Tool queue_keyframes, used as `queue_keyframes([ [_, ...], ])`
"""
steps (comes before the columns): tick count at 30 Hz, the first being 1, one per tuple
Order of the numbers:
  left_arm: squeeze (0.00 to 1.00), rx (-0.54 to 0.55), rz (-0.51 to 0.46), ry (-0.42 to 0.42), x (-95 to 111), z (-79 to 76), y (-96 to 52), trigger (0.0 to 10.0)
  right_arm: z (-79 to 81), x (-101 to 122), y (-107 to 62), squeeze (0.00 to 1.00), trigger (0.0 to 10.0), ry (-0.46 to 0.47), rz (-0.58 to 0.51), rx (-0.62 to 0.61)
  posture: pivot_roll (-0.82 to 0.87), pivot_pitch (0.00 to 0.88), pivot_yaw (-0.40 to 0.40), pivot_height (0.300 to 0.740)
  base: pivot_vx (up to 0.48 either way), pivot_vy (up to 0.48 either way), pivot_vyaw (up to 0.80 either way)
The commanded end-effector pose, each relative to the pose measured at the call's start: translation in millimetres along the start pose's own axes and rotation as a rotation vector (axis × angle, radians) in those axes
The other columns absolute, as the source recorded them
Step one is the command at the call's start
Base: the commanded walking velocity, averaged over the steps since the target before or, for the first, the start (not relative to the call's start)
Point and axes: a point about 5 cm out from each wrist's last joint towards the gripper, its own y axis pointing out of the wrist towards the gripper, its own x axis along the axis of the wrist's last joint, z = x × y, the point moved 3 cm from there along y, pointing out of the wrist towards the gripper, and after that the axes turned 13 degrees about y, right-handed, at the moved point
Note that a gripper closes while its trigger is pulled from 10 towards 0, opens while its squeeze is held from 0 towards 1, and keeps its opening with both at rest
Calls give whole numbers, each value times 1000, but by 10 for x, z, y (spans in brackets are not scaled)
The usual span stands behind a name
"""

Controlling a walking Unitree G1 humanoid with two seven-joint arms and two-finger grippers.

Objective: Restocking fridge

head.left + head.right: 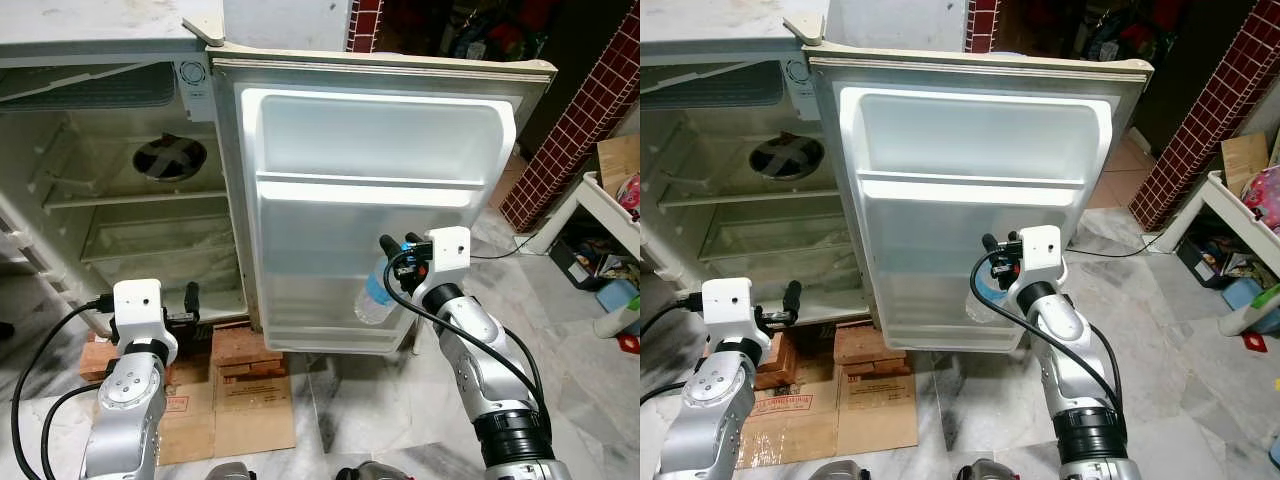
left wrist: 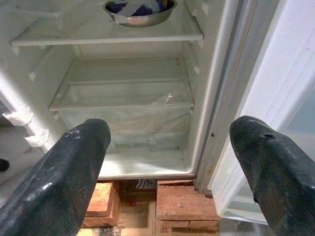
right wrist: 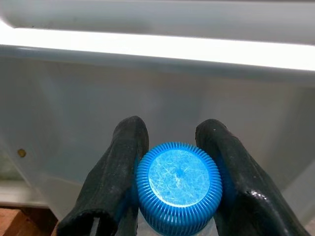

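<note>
Gripping bottle just over door shelf rim, right hand; left hand spread.

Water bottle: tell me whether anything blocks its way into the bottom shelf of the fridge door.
Nothing visible does. The right gripper holds the water bottle by its blue cap, right in front of the door's bottom shelf. What shows of that shelf looks bare. The left gripper is open, off by the fridge body.

Silver arms, looping black cables
</note>
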Motion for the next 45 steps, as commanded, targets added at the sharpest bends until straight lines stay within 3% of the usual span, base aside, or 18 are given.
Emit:
queue_keyframes([
  [1,0,-9,-14,-1,32,-24,-5,10000,-30,106,33,0,10000,-12,-38,-3,48,40,-47,740,0,0,0],
  [17,0,-13,5,-4,-15,-36,-26,10000,-36,66,-9,0,10000,-11,-26,4,46,41,-52,740,0,0,0],
  [26,0,13,1,10,1,-19,-19,10000,5,52,11,0,10000,0,-26,14,49,43,-51,686,0,0,0],
  [29,0,77,24,64,-27,67,0,10000,12,58,17,0,10000,4,-29,22,49,43,-52,661,0,0,0],
  [37,0,76,20,58,-22,59,-2,10000,29,72,35,0,10000,7,-35,35,50,40,-55,606,0,0,0],
  [45,0,111,16,48,-6,98,8,10000,46,89,62,0,10000,7,-41,42,51,38,-54,606,0,0,0],
])
